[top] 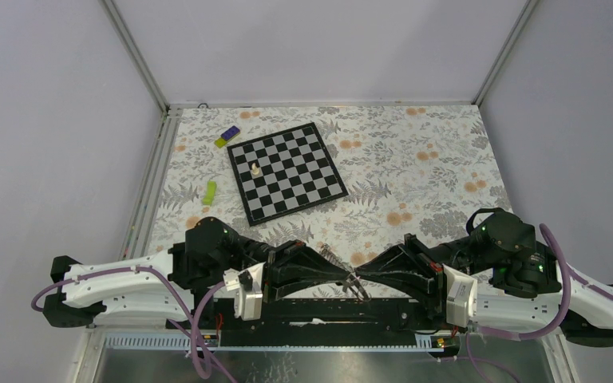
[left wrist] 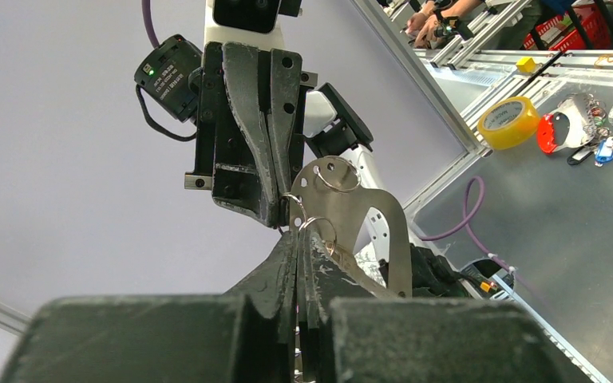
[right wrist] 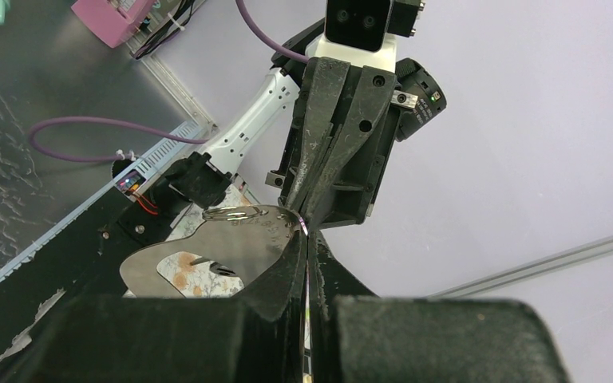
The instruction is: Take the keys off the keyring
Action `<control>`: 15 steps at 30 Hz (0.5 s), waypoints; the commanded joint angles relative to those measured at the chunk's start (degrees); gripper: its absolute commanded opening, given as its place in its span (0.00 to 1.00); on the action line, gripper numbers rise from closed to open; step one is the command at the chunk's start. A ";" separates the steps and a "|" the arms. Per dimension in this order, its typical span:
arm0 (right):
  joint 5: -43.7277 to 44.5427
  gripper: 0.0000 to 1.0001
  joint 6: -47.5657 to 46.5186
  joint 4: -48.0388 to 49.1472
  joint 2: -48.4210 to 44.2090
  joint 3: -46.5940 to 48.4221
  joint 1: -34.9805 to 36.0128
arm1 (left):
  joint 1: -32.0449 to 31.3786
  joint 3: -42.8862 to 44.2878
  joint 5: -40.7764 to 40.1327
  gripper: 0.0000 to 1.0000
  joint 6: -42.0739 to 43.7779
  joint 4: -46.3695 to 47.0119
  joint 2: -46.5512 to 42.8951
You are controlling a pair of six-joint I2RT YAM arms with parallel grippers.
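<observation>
Keyring (left wrist: 320, 226): thin wire loops, held up off the floral table (top: 415, 159), between your two arms' tips at the near edge. One flat silvery hook-shaped plate hangs on it, with another loop through the hole at its head.

Left gripper (left wrist: 298, 239): fingers pressed together, a wire loop pinched at the tips.

Right gripper (right wrist: 306, 243): also fully closed, tip to tip against the left. The plate's edge and a strand of wire both meet its tips. You cannot tell which one it bites.

Farther out, a chessboard (top: 287, 171) carries one white chess piece (top: 254, 169). A purple-and-yellow block (top: 227, 137) sits just off its far left corner, and a small green object (top: 208, 191) lies to its left.

Writing: in the left wrist view, a yellow tape roll (left wrist: 509, 121) in the background has print on its core, too small to read.
</observation>
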 commanded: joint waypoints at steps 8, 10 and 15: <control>-2.88 0.00 2.41 4.28 -1.19 0.29 0.31 | 0.07 2.17 -0.60 0.00 0.56 0.48 -1.17; -2.95 0.00 2.65 4.02 -1.35 0.16 0.30 | 0.07 2.13 -1.01 0.00 0.66 0.26 -1.29; -2.52 0.00 2.67 4.02 -1.64 -0.24 0.30 | 0.07 2.13 -1.44 0.00 0.79 -0.22 -1.61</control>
